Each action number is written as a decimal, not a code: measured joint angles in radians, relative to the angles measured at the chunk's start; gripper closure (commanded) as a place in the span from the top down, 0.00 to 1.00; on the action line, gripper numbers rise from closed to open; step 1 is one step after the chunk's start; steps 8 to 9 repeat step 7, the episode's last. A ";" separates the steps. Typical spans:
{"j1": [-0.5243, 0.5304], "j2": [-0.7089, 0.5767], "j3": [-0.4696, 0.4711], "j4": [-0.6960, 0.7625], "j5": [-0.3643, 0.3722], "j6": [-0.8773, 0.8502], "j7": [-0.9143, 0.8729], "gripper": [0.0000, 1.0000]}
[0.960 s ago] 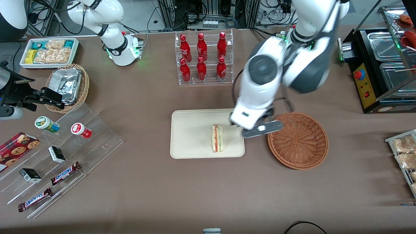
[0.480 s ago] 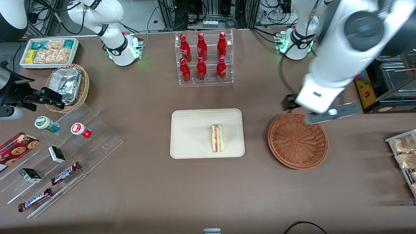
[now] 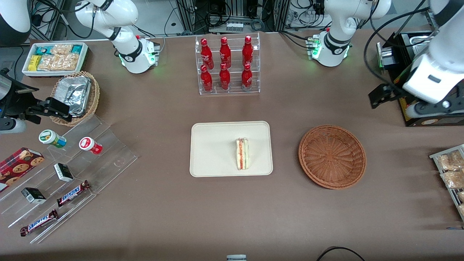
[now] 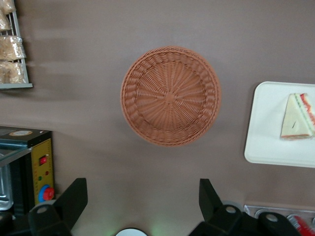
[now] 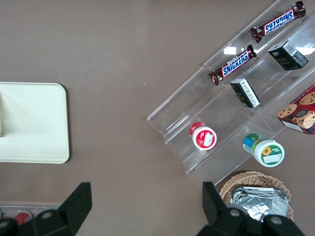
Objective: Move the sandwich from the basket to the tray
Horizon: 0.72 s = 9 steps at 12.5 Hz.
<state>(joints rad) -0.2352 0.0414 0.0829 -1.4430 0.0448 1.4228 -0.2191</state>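
Brown tabletop runs wide; spread fingers (image 4: 74,199) of the gripper (image 4: 142,201) hold nothing, high near the warming cabinet (image 3: 427,72). Basket (image 3: 332,156) empty, sandwich (image 3: 242,154) on the tray (image 3: 214,148), so delivery looks finished; best to park upward, probably clear of that cabinet's edge

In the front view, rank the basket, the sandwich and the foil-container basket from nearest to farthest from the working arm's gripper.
The gripper is open, over the working arm's end of the table.
1. Basket: nearest, empty, beside the tray.
2. Sandwich: on the tray, mid-table.
3. Foil-container basket: farthest, toward the parked arm's end.
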 measured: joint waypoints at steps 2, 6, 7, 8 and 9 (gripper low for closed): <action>0.045 -0.032 0.000 -0.029 0.000 0.000 0.090 1.00; 0.097 -0.045 -0.001 -0.032 0.000 0.001 0.194 1.00; 0.097 -0.045 -0.004 -0.032 0.000 0.001 0.194 1.00; 0.097 -0.045 -0.004 -0.032 0.000 0.001 0.194 1.00; 0.097 -0.045 -0.004 -0.032 0.000 0.001 0.194 1.00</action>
